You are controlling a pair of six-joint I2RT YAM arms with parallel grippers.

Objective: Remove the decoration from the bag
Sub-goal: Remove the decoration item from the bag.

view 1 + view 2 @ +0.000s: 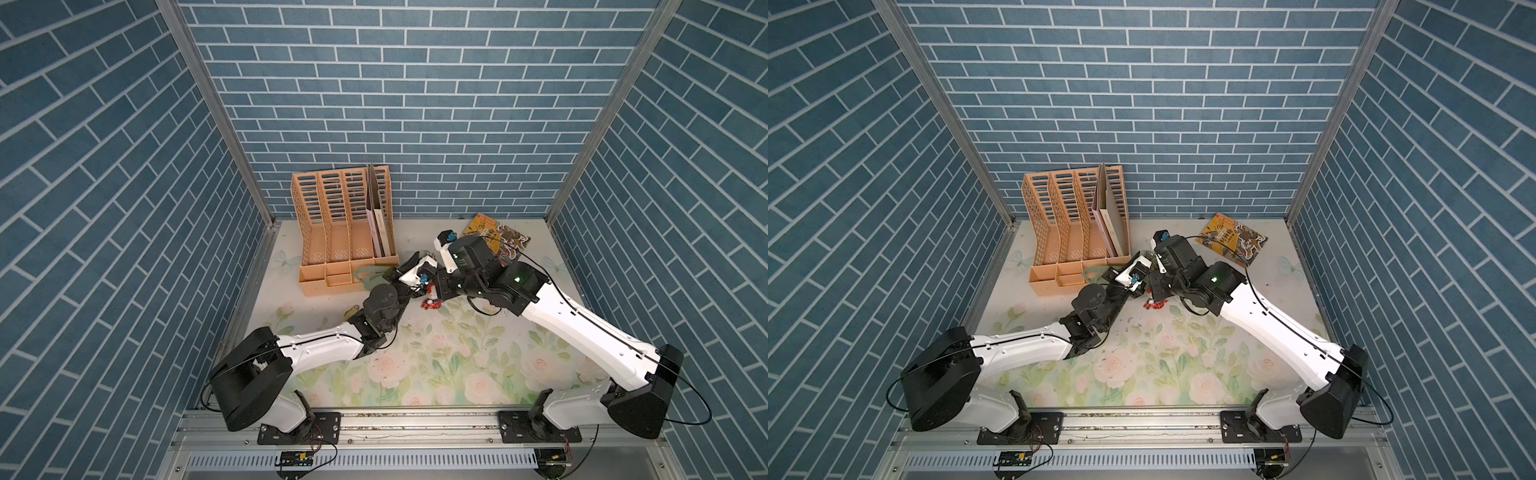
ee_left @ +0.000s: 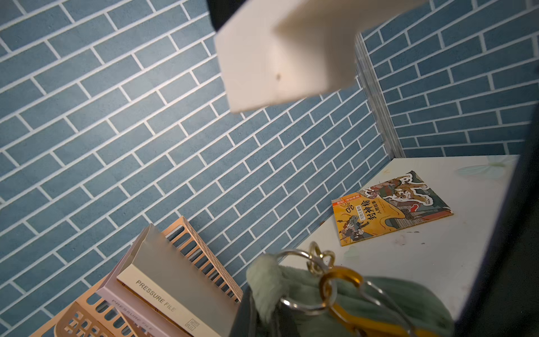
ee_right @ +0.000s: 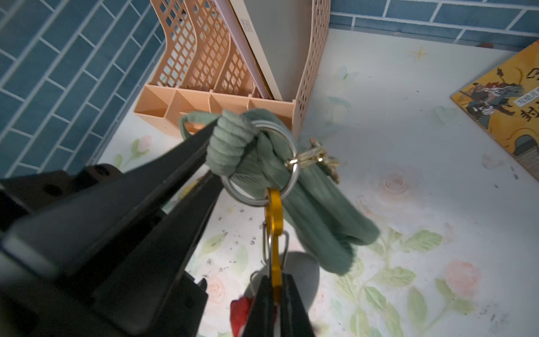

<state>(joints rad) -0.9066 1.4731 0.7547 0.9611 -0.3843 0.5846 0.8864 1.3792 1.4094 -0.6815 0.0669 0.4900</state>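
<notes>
Left fingers [image 3: 163,181] pinch shut on soft, floppy bag [image 3: 315,204] at knotted strap [image 3: 230,140]; right fingers [image 3: 264,303] clamp stiff, likely slick orange carabiner [image 3: 274,210], probably the best hold.

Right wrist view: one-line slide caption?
Right gripper clamps the yellow metal carabiner hooked on the silver ring; left gripper pinches the knotted strap of the soft sage-green fabric bag.
</notes>
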